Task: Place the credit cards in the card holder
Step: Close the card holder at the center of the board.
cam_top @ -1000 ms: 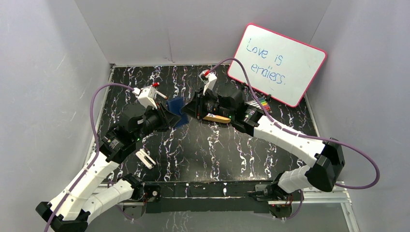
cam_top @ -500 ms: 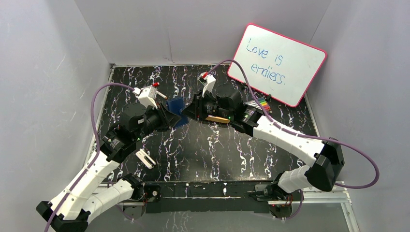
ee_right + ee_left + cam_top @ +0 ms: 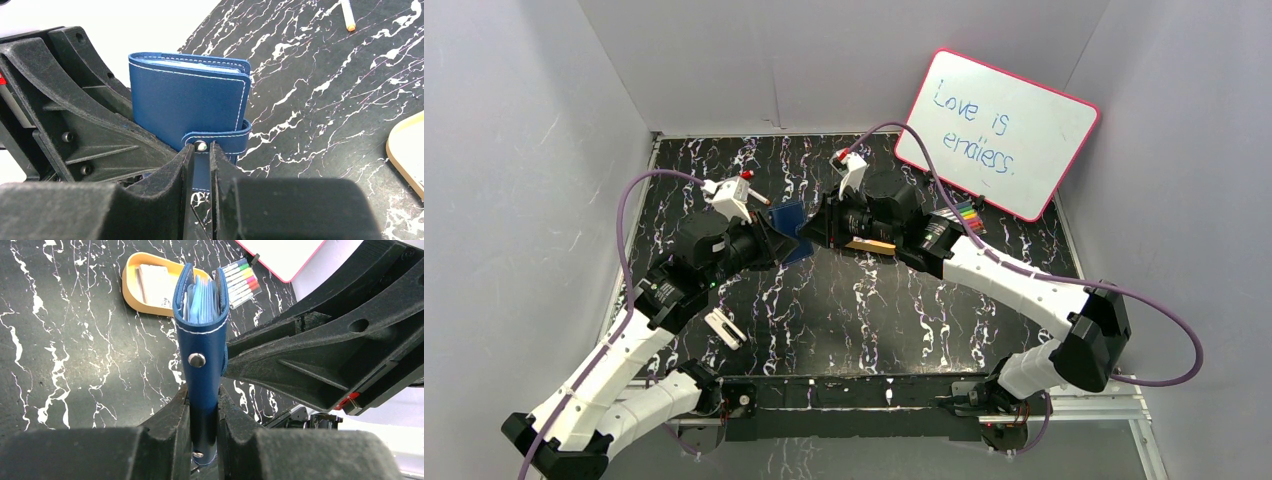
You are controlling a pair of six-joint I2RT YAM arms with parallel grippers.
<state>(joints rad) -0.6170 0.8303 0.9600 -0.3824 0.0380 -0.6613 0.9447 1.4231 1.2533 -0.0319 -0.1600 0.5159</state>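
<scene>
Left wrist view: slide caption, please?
Left gripper clamps navy-blue folding card holder upright; pale rectangular cards in orange oval tray behind.

top view looks down from behind; both close wrist views share the card holder (image 3: 202,340).

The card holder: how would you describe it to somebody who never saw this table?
On the black marbled table, left of the pink-framed whiteboard, the left claw and right claw meet. They hold the card holder upright: a folded navy case with a snap-button tab, unlike the orange tray nearby.
</scene>
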